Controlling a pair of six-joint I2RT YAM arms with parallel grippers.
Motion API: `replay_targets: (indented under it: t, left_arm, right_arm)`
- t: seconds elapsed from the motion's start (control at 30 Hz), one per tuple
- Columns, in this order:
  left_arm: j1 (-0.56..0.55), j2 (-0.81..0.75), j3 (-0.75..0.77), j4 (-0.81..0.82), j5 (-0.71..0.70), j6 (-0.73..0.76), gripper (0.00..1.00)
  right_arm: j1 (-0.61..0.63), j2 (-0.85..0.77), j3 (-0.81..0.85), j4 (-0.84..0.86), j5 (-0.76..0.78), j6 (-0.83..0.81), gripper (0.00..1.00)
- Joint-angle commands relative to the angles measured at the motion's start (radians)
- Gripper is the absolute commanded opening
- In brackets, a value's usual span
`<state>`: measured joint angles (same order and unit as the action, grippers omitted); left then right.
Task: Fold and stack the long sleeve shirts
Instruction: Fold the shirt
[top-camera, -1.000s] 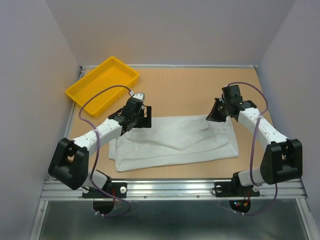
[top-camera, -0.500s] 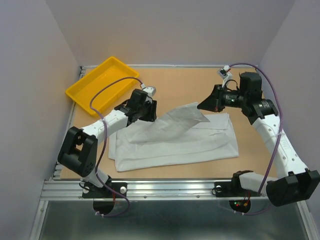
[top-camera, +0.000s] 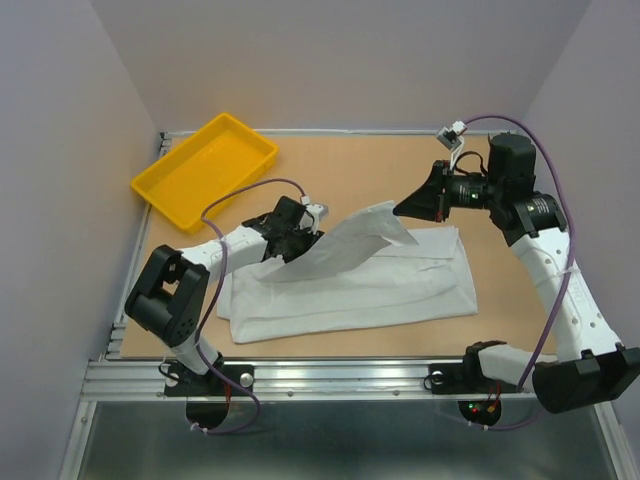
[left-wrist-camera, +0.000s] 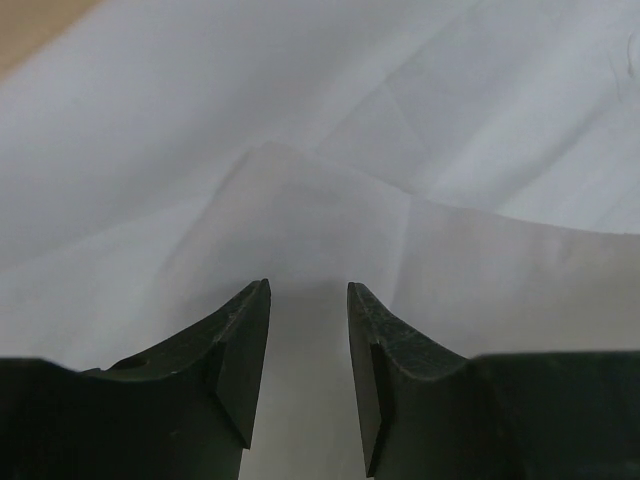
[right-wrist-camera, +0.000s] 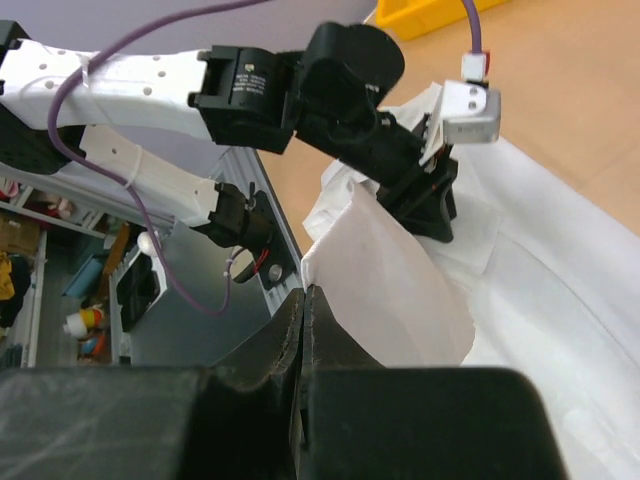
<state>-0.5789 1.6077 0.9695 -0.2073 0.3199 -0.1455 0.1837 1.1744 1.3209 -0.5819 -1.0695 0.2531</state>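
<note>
Top external view: the white shirt (top-camera: 400, 285) lies spread over the near half of the surface (top-camera: 350, 170). Its near edge runs just inside the front rim, and tan board shows beyond its far edge. One flap stands raised off the rest, strung between the two tools. The right tool (top-camera: 398, 212), held high, is clamped on the flap's right corner. The left tool (top-camera: 298, 240) sits low at the flap's left end. The yellow tray (top-camera: 262, 143) sits at the far left corner, apart from the shirt, showing only its own floor. Left wrist view alone shows that tool's jaws narrowly parted, with cloth visible through the gap. Right wrist view shows jaws pressed together on a cloth edge.
</note>
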Motion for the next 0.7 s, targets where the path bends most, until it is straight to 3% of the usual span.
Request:
replay_targets:
  t: [0.0,0.47,0.67]
  left_arm:
    - [-0.012,-0.089,-0.057,-0.047,0.077,-0.002,0.48]
    - [-0.012,-0.074,-0.048,-0.145,0.128,0.003,0.49]
    - [0.001,-0.081,-0.034,-0.184,0.065,-0.019,0.54]
  right_arm:
    - [0.0,0.014,0.081,0.027,-0.027,-0.021,0.01]
    - [0.0,0.077,0.043,0.028,0.037,-0.043,0.01]
    - [0.0,0.102,0.029,0.031,0.094,-0.044,0.01]
